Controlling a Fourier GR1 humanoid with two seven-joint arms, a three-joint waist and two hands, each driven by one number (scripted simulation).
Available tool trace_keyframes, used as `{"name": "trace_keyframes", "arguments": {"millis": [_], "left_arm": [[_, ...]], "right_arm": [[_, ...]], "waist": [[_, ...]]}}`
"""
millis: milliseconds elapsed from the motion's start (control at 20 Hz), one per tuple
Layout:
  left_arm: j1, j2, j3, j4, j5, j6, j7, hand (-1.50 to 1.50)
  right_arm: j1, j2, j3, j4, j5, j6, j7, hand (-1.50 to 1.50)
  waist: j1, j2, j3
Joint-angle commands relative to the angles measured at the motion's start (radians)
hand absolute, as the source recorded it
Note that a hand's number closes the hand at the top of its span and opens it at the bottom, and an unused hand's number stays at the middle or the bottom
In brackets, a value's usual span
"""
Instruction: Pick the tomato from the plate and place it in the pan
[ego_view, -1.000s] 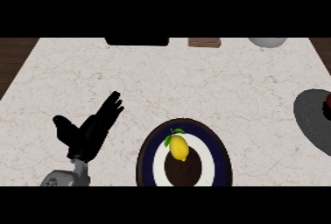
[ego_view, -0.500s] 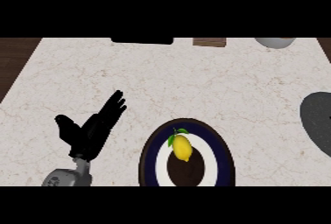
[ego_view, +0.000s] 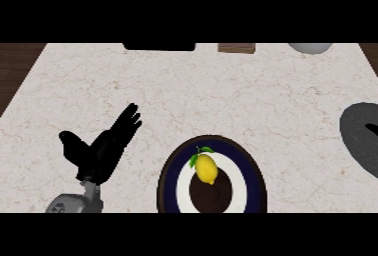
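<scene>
We're looking steeply down at a pale, marbled counter (ego_view: 221, 95); it fills most of the view. Dark wood-toned strips show past its left edge (ego_view: 13, 75) and at the top right corner.

Along the far edge: a black block (ego_view: 159, 46), a small brown box (ego_view: 237, 48) just right of it, and a pale grey rounded thing (ego_view: 310, 48) further right. All three are cut by the top of the view, so we can't say what they are.

Task item: the tomato, out of view now. What we see is a yellow, lemon-like fruit (ego_view: 207, 168) with green leaves at its top end. It lies on the plate (ego_view: 168, 175), which has a dark blue rim, a white ring and a dark centre. The plate sits at the near edge, centre-right, partly cut off at the bottom.

The pan (ego_view: 362, 135) is a dark grey round shape at the right edge, only partly in view, well apart from the plate.

Our left hand (ego_view: 100, 150) is over the counter left of the plate, not touching it; fingers straight and pointing away up-right, thumb spread to the left, holding nothing. Grey forearm (ego_view: 74, 202) enters from the lower edge. We see only a black bit of our right hand, at the right edge over the pan.
</scene>
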Motion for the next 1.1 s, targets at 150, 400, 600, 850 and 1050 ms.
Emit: {"name": "trace_keyframes", "arguments": {"millis": [150,400,600,850,1050], "left_arm": [[-0.008,0.006,0.022,0.005,0.004,0.005,0.014,0.00],[-0.014,0.006,0.022,0.010,0.002,-0.001,0.018,0.00],[-0.021,0.022,0.059,0.033,0.022,-0.027,-0.009,0.00],[0.043,-0.035,-0.016,0.011,-0.032,0.016,-0.009,0.00],[0.043,-0.018,0.004,-0.033,-0.024,0.016,0.014,0.00]], "right_arm": [[0.027,-0.072,-0.146,0.059,-0.167,0.256,-0.097,-1.50],[0.107,-0.121,-0.159,0.107,-0.194,0.471,-0.139,-1.50],[0.200,-0.185,-0.161,0.115,-0.208,0.658,-0.197,-1.50],[0.291,-0.227,-0.166,0.123,-0.222,0.807,-0.273,-1.50],[0.309,-0.234,-0.163,0.125,-0.229,0.837,-0.287,-1.50]], "waist": [[-0.013,-0.002,-0.002],[-0.014,-0.001,-0.001],[-0.025,-0.006,-0.003],[-0.026,-0.008,-0.002],[-0.020,-0.009,-0.001]]}}
